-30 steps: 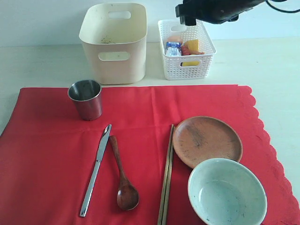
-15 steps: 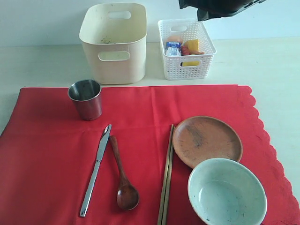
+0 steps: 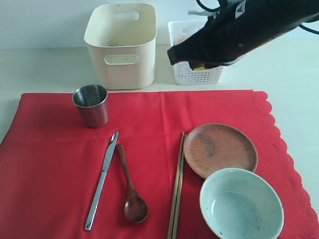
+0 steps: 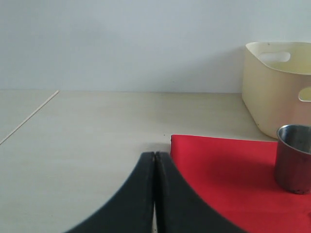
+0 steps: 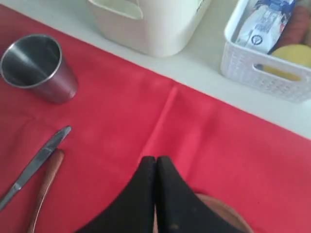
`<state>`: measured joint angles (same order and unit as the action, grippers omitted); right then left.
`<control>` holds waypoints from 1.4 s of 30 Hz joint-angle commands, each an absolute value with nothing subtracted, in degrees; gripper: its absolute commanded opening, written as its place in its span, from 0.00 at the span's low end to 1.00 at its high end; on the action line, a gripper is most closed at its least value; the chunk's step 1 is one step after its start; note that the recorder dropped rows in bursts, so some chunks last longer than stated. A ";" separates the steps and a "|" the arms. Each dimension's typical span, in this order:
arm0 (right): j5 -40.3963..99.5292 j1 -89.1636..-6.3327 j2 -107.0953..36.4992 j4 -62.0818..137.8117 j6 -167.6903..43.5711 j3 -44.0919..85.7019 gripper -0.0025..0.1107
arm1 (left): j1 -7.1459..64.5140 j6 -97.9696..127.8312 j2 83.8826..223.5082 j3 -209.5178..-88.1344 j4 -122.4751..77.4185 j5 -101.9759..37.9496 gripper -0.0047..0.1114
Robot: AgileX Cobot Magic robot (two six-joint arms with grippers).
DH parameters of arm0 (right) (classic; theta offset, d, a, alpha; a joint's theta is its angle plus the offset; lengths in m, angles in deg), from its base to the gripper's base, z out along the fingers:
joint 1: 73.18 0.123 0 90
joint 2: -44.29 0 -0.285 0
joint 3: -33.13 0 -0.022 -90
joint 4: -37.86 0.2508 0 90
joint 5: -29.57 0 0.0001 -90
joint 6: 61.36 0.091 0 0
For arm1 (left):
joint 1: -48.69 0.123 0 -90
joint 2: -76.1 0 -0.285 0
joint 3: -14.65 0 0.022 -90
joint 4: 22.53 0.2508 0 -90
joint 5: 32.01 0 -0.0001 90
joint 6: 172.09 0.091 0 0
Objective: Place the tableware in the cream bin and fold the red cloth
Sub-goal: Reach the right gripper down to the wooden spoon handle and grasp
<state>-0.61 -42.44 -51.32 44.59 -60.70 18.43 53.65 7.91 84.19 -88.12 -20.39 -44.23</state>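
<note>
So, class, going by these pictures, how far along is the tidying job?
Done: nothing. The cup, knife, spoon, chopsticks, plate and bowl all sit on the red cloth, spread flat, outside the cream bin. In hand: nothing; left gripper and right gripper are shut, empty. Left: everything.

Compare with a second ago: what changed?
The right arm swung down from the top edge and now partly covers the white basket; the right gripper is shut, empty. The cup, knife, spoon, chopsticks, plate, bowl, red cloth and cream bin are unmoved.
</note>
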 commanded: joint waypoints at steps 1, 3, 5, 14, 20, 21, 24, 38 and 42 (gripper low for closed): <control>0.87 -41.86 -49.40 43.70 -60.72 13.98 0.02 | 53.74 7.91 83.88 -88.13 -20.83 -44.06 0.04; 0.87 -41.86 -49.11 43.70 -60.72 12.20 0.02 | 53.74 7.91 83.88 -88.13 -20.83 -44.06 0.04; 1.26 -41.86 -48.84 43.70 -60.72 10.20 0.02 | 53.74 7.91 83.88 -88.13 -20.83 -44.06 0.04; 5.45 -41.86 -48.98 43.48 -61.36 4.24 0.02 | 53.74 7.91 83.88 -88.13 -20.83 -44.06 0.04; 5.61 -36.47 -50.83 44.99 -62.72 4.15 0.02 | 53.74 7.91 83.88 -88.13 -20.83 -44.06 0.04; 5.79 -35.33 -51.31 44.99 -62.86 4.15 0.02 | 53.74 7.91 83.88 -88.13 -20.83 -44.06 0.04; 6.14 -31.54 -53.59 44.76 -62.86 4.15 0.02 | 53.74 7.91 83.88 -88.13 -20.83 -44.06 0.04; 16.95 -20.51 -65.83 44.76 -60.64 5.79 0.35 | 53.74 7.91 83.88 -88.13 -20.83 -44.06 0.04; 15.07 -20.51 -68.91 44.76 -60.64 9.27 0.46 | 53.74 7.91 83.88 -88.13 -20.83 -44.06 0.04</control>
